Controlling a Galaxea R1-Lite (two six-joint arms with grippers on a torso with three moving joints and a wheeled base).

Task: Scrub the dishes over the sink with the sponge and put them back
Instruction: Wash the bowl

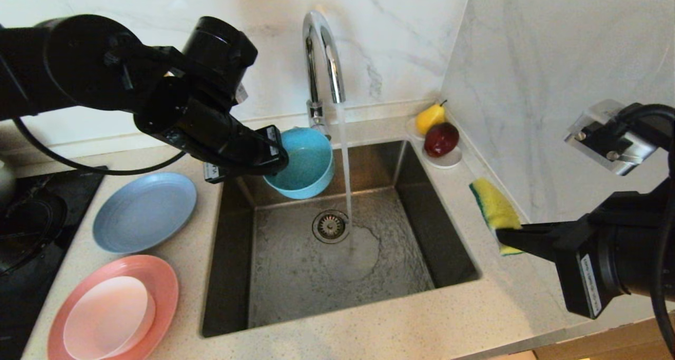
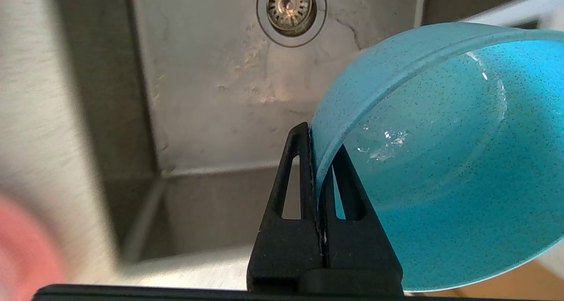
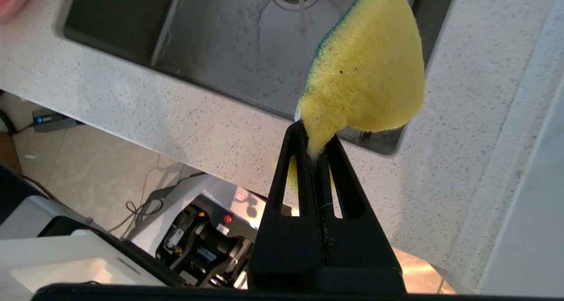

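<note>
Left claw [image 1: 278, 159]: clamped on the rim of the teal bowl [image 1: 303, 162], one finger inside the wall and one outside; it hangs over the far left part of the sink [image 1: 232, 275].
Teal bowl: held tilted above the sink, its opening turned toward the robot; it is just to the left of the water stream [image 1: 345, 159] and apart from it. In the left wrist view the bowl [image 2: 440, 160] shows a little water on its inner wall.
Right claw [image 1: 505, 237]: pinched shut on the narrow tail of the sponge [image 1: 494, 207], above the tabletop [image 1: 506, 297] just past the sink's right rim.
Sponge: yellow body with a dark green edge, held in the air clear of the sink basin; the right wrist view shows the sponge [image 3: 365, 76] fanning out from the closed fingertips.
Sink: water runs from the chrome tap [image 1: 321, 59] at its back edge and lands beside the drain strainer [image 1: 330, 226]; the floor of the basin is wet.
Grey-blue plate [image 1: 143, 211]: flat on the tabletop just left of the sink.
Salmon-pink plate [image 1: 158, 286]: on the tabletop left of the sink, nearer the robot than the grey-blue plate.
Pale pink bowl [image 1: 109, 317]: sits on the salmon-pink plate.
White saucer [image 1: 445, 161]: at the sink's far right corner, carrying a yellow pear [image 1: 430, 117] and a dark red fruit [image 1: 442, 138].
</note>
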